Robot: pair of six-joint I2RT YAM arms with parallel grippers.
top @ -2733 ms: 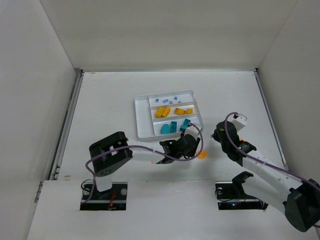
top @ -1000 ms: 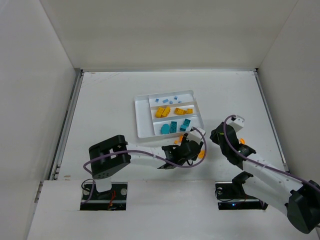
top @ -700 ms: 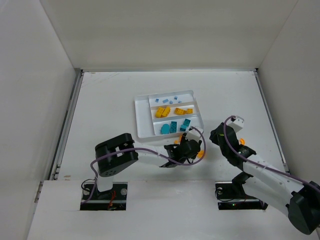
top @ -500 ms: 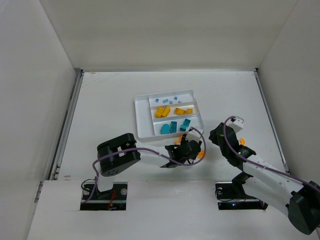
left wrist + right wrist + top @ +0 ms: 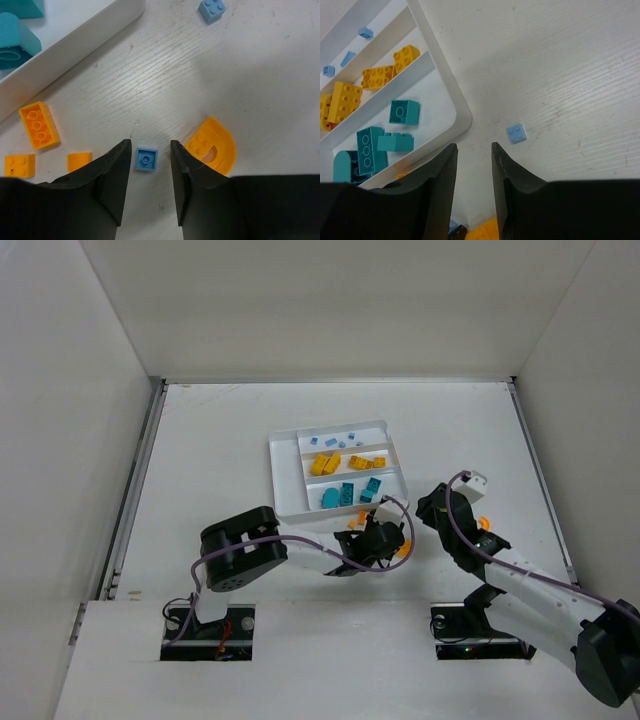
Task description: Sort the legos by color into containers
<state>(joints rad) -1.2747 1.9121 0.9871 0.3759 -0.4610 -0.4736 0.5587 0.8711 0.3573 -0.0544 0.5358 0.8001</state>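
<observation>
**Top view.** The tray lies mid-table. Its legos are sorted with light blue in the far section, yellow in the middle and teal pieces in the near one. The left gripper sits low just off the tray's near right corner, among orange bits. The right gripper is near it on the right, apart from it. From this view the jaws are too small to read.

**Left wrist.** The left gripper is released. Its fingers straddle a small blue brick that lies on the table, with a sliver of gap on each side, so nothing is grasped. An orange arch lies at the outer side of the finger on the right of the view and seems to touch it. An orange brick and two orange bits lie to the left. A pale brick lies farther off, at the top. The tray wall crosses the top left, with teal pieces inside it.

**Right wrist.** The right gripper is released too, its jaws narrowly parted over bare table and holding nothing. It hangs just off the tray's rounded corner. The pale brick lies on the table just beside the finger on the right of the view. In the tray, teal pieces fill the nearest section, yellow bricks the next, and light blue ones the one beyond.
</observation>
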